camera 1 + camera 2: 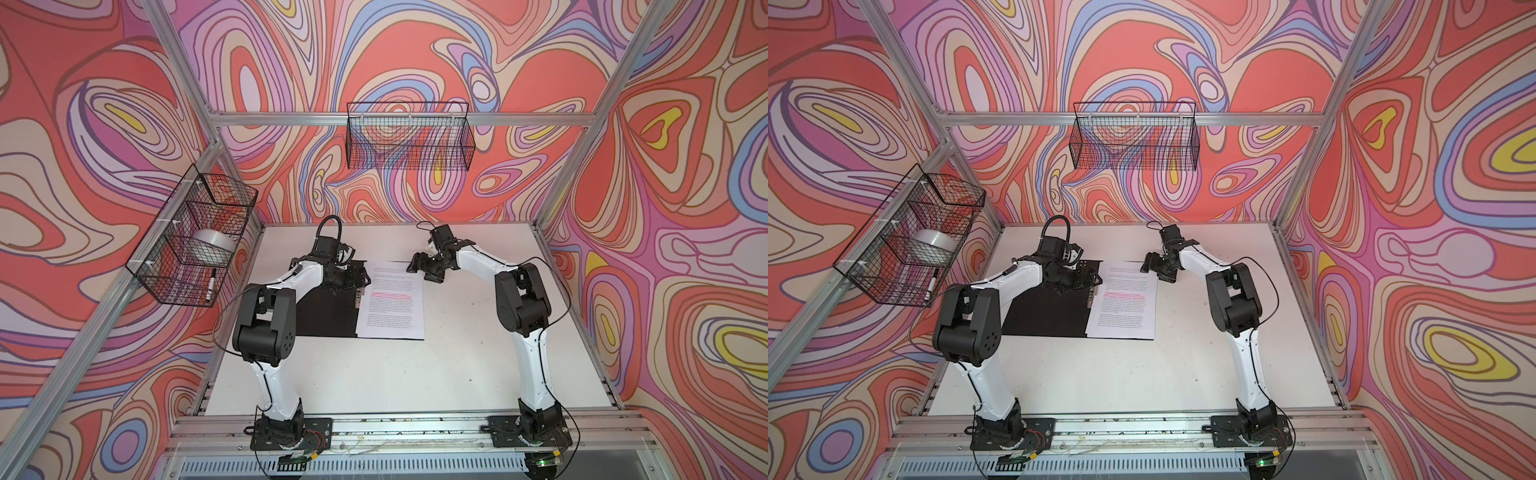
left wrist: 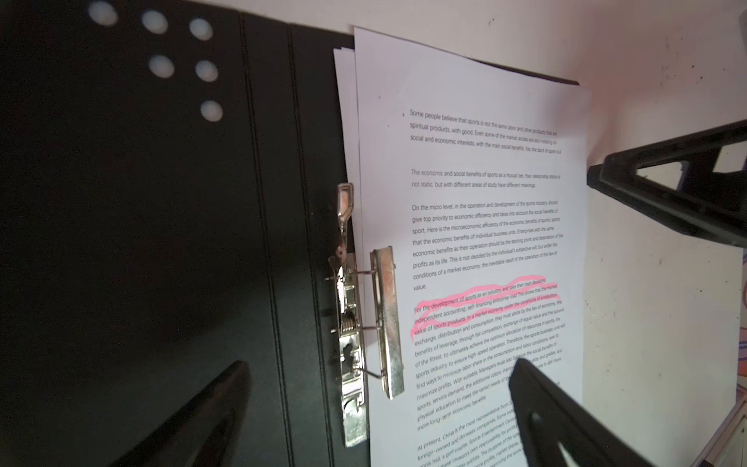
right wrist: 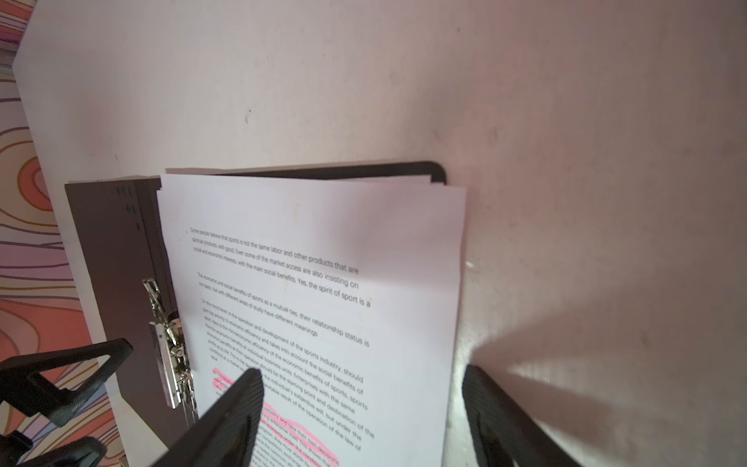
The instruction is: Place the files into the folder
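Left gripper spread, empty, clip below between its fingers; right gripper spread, empty, the edge of the files between its fingers, on the open folder

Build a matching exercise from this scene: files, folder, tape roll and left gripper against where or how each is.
1 files
2 folder
3 tape roll
4 left gripper

a in the wire basket on the left
b open flat, black inside up
c fingers open, above the metal clip
d lying on the folder's right flap

Pairs: 1-d, 2-b, 3-a, 4-c
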Available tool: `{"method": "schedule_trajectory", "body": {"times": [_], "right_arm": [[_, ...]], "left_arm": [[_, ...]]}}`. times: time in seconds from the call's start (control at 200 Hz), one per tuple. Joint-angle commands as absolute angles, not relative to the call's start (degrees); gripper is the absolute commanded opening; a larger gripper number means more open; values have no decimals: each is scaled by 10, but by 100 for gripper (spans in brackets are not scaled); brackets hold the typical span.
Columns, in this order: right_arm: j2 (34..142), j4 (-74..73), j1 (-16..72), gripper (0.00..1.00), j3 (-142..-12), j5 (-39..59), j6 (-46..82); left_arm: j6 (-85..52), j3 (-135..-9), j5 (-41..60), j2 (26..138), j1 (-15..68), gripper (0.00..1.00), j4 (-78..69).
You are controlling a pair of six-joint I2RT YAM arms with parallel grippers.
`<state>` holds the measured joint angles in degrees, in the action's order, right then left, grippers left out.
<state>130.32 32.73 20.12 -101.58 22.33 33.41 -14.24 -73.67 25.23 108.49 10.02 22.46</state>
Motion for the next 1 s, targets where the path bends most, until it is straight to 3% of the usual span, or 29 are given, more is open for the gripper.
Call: {"method": "schedule_trajectory", "body": {"times": [0.0,0.391,0.997], "right_arm": [[1323,333,203,81,-1025,235,332],[1346,373,220,81,-1074,228,317],[1361,451,238,83,-1141,130,281]], "left_arm": [[-148,-754,285,1106,98,100,220],[-167,-767,314,1145,94,100,208],[-171,-796,340,1169,89,100,212]]}}
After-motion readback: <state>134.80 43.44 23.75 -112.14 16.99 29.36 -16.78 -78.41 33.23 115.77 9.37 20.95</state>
